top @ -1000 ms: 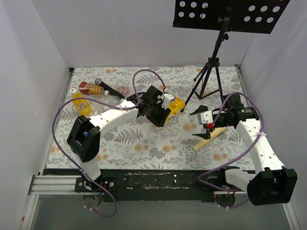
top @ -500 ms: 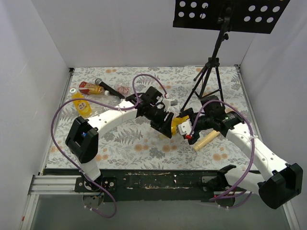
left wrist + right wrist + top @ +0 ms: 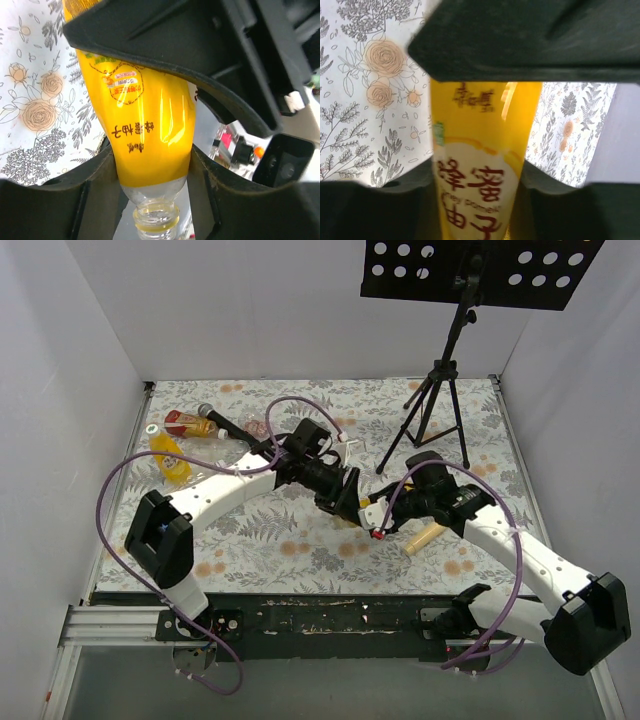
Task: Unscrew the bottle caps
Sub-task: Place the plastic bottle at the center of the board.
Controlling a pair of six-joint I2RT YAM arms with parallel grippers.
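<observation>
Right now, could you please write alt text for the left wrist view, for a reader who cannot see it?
A yellow-labelled plastic bottle sits between the left gripper's dark fingers, its clear neck showing no cap. A floral tablecloth lies behind, and black parts of the other arm fill the upper right.

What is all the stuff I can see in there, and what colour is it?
Held bottle: one, yellow label, between both grippers at mid-table.
Other bottles: one yellow, one red-labelled, far left.
Microphone: one, black, far left.
Cone stick: one, tan, under the right arm.
Music stand: one, black, far right.
Table: one, floral cover.
Left gripper: black, shut on the held bottle.
Right gripper: black, around the same bottle.
</observation>
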